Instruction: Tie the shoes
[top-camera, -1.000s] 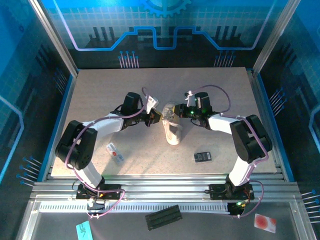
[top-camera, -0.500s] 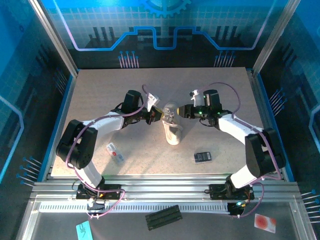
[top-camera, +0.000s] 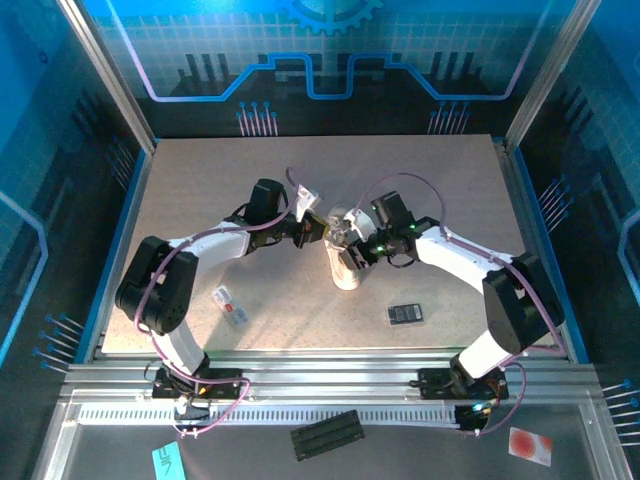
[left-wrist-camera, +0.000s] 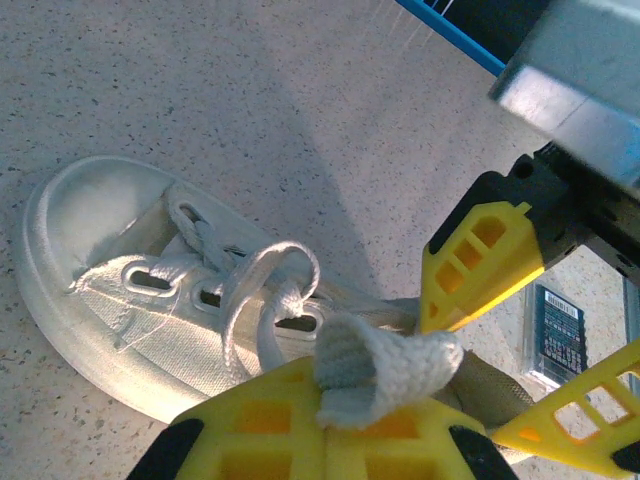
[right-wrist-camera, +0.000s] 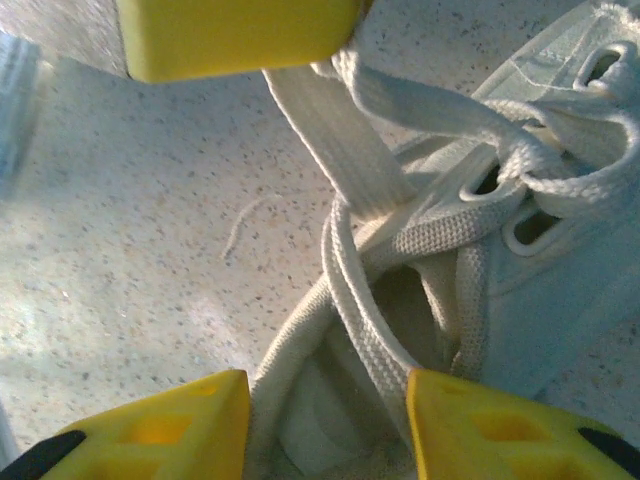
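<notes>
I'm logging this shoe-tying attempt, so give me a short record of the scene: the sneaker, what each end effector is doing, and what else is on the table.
sneaker: white low-top, mid-table, no finished bow visible
left end effector: shut on a fold of flat lace
right end effector: open, fingers either side of lace strands at the shoe's opening
black device: flat on the table, right arm's side of the sneaker
white-and-red packet: flat on the table, left arm's side
</notes>
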